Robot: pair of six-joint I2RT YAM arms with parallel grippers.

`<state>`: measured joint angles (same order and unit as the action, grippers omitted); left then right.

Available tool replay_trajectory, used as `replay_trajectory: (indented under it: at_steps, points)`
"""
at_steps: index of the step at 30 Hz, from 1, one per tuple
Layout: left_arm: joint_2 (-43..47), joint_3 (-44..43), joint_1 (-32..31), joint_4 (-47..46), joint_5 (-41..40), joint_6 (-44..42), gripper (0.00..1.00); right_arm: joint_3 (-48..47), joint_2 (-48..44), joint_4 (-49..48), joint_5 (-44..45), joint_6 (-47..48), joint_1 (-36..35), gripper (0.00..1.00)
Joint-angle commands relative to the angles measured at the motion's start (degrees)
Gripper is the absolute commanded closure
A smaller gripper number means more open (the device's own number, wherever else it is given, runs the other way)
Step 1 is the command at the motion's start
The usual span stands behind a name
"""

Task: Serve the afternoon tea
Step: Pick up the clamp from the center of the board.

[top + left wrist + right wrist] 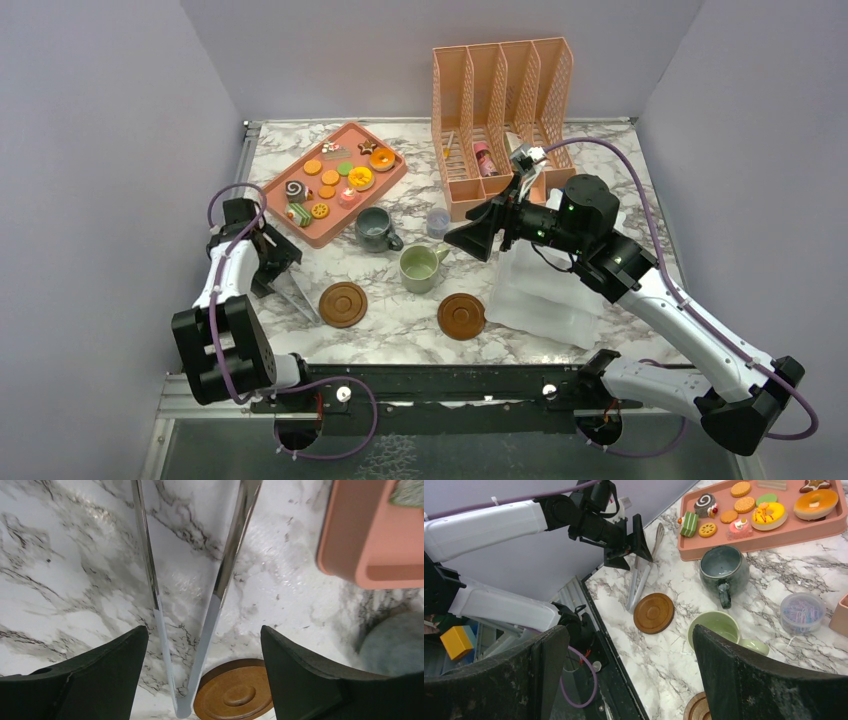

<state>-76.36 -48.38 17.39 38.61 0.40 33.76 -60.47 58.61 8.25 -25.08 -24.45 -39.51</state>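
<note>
Marble (400, 335) lies under everything. Nearest the arm bases sit two brown coasters, both bare and well apart: the left coaster (343, 303) and the right coaster (461, 316). Steel tongs (208, 625) lie flat on the marble. Their hinged end is just beside the left coaster's rim and their arms splay away from it. The left gripper (630, 550) hangs low over the tongs with its jaws spread; the tongs' arms run between the fingers and look clear of both.

To the right, a white sheet (545, 295) lies rumpled beside the right coaster. The right gripper (470, 238) hovers by the sheet's far left corner, jaws spread wide with nothing between them, pointing toward the mugs.

The green mug (420, 268) stands upright on bare marble, a little beyond the gap between the coasters. The grey mug (375, 228) stands farther back and to the left, also on the marble, near the tray's corner. A small clear cup (438, 221) sits just right of it.

On the pink tray (764, 539) lie the sweets — cookies (744, 504), a yellow donut (769, 515) and small cakes (705, 504).

At the far edge stands an orange rack (500, 90), with a pink bottle (483, 158) in one of its slots.
</note>
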Motion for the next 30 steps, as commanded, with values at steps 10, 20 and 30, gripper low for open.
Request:
replay_trajectory:
  at_steps: [10, 20, 30]
  points:
    - [-3.5, 6.5, -3.7, -6.3, -5.6, 4.8, 0.2, -0.2, 0.2, 0.9, 1.4, 0.1, 0.3, 0.0]
    - [-4.5, 7.7, -3.7, -12.9, -8.9, 3.5, 0.22, -0.8, 1.2, 1.7, 1.7, 0.7, 0.3, 0.0]
    - [-5.6, 9.8, -3.7, -13.1, -9.3, 5.4, 0.3, -1.5, 2.3, 2.1, 1.9, 0.8, 0.3, 0.0]
